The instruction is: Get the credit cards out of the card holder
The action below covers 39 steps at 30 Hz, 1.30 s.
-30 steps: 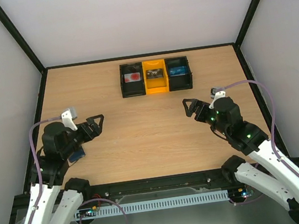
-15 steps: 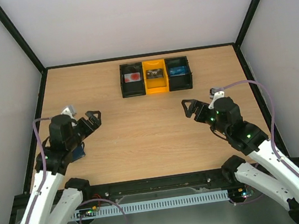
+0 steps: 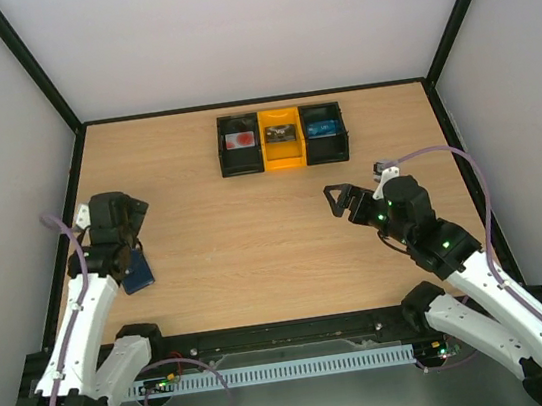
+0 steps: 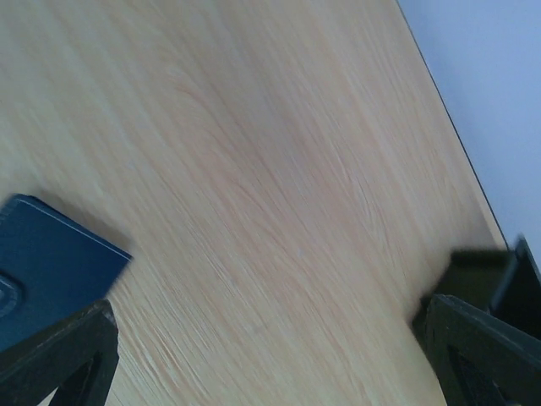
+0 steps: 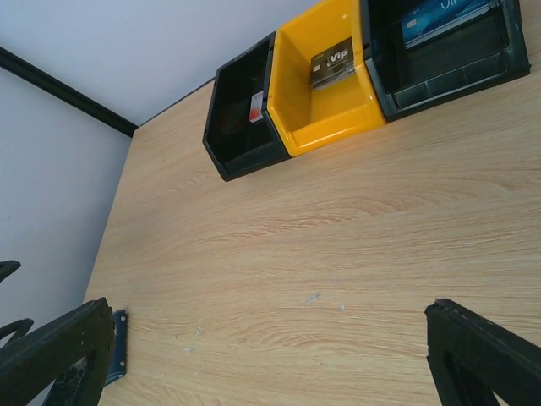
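Swinging back to the counter's [image 4: 254,127] left edge, the left end effector [image 4: 266,313] now hangs by the card holder [image 4: 51,271], jaws wide and empty; grasping it looks next.

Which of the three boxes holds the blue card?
The right-end black box; the yellow middle box has a dark card, the left black box a reddish one.
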Available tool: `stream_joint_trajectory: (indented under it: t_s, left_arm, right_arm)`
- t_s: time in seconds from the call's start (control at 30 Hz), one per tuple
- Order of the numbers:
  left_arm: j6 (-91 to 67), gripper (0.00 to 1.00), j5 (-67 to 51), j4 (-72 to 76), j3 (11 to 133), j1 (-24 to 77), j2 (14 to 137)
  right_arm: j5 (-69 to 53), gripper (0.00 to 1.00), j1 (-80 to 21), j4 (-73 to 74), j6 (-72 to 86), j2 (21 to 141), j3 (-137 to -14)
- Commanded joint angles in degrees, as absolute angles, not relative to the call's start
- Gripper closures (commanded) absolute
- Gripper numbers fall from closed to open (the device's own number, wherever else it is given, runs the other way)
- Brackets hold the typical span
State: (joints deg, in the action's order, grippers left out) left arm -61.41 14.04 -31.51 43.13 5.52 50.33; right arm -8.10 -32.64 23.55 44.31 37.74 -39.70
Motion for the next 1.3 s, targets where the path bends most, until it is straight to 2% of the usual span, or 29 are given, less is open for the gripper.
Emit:
stream_joint_trajectory:
  t_s: [0.0,0.17,0.33,0.63,0.9,1.27]
  left_arm:
    - [-67.88,0.0,16.39,-33.44,41.62,-1.56,51.56]
    - [-69.58,0.0,15.82,-36.63,40.49,-9.3,56.73]
    - [-69.31,0.0,14.22,-32.58,35.46,-14.2,59.87]
    - [-65.85,0.0,11.85,-28.0,33.06,-14.51,65.76]
    - [-63.4,0.0,7.75,-24.14,30.35,-11.52,66.07]
    - [-64.22,0.0,6.1,-18.33,29.22,0.72,68.74]
  right_arm:
    - [-8.88,0.02,-32.43,24.07,43.87,37.24,-41.54]
    - [-9.18,0.02,-32.43,23.59,44.88,36.91,-40.88]
    - [-9.16,0.02,-32.43,23.66,45.34,36.92,-40.87]
    - [-8.63,0.02,-32.43,23.52,45.66,36.54,-40.53]
    - [-8.36,0.02,-32.44,23.51,45.2,36.24,-40.0]
    - [-7.96,0.02,-32.43,24.07,44.89,34.44,-38.89]
